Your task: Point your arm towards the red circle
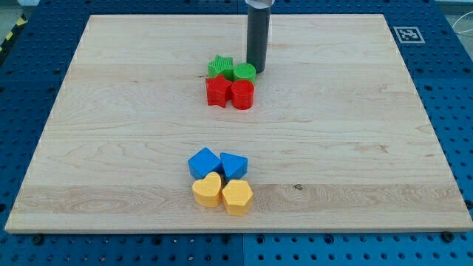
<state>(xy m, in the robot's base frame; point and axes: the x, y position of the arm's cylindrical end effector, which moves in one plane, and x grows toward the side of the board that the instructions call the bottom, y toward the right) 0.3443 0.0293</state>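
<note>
The red circle sits near the board's upper middle, touching a red star on its left. A green circle lies just above it, with a green star to that block's left. My tip is at the end of the dark rod, right beside the green circle's right edge and a little above and to the right of the red circle. It does not touch the red circle.
Lower on the wooden board sits a second cluster: a blue cube, a blue triangle block, a yellow heart and a yellow hexagon. A marker tag is at the top right corner.
</note>
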